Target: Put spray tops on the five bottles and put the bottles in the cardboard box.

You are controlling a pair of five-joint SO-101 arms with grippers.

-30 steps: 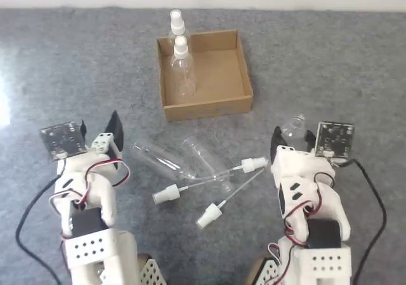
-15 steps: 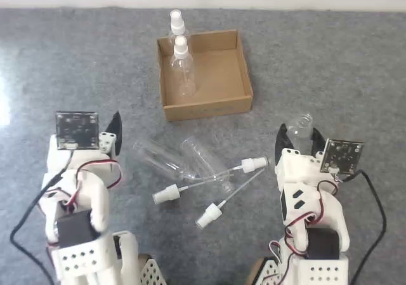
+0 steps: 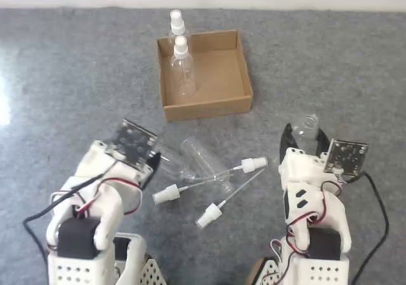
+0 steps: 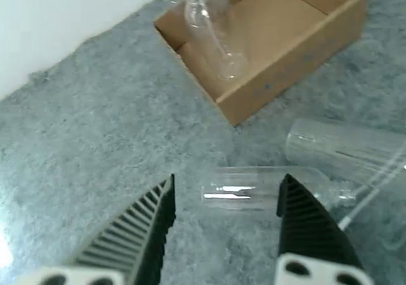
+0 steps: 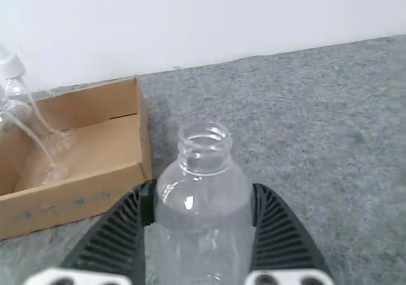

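The right gripper [image 5: 202, 234] is clamped on a clear uncapped bottle [image 5: 202, 190], with one ribbed finger on each side of its body. The bottle stands upright with its neck open, and its base is cut off by the frame edge. In the high view it sits at about 4 o'clock from the cardboard box [image 3: 209, 106].

The left gripper [image 4: 228, 182] is at about 7 o'clock from the box. Its jaws are spread wide over a lying bottle [image 4: 254, 193], and contact with it cannot be made out. From above, the wrist camera board [image 3: 131, 143] hides most of this claw and part of that bottle. A second lying bottle [image 3: 204, 159] lies just beside it.

Three loose spray tops [image 3: 254, 165] [image 3: 166, 195] [image 3: 209, 217] lie at 6 o'clock from the box. Their thin tubes are hard to trace across the clear plastic.

One capped bottle [image 3: 183, 69] stands inside the box. Another capped bottle [image 3: 177, 23] rises at the box's 12 o'clock wall, and whether it is inside or behind cannot be told.
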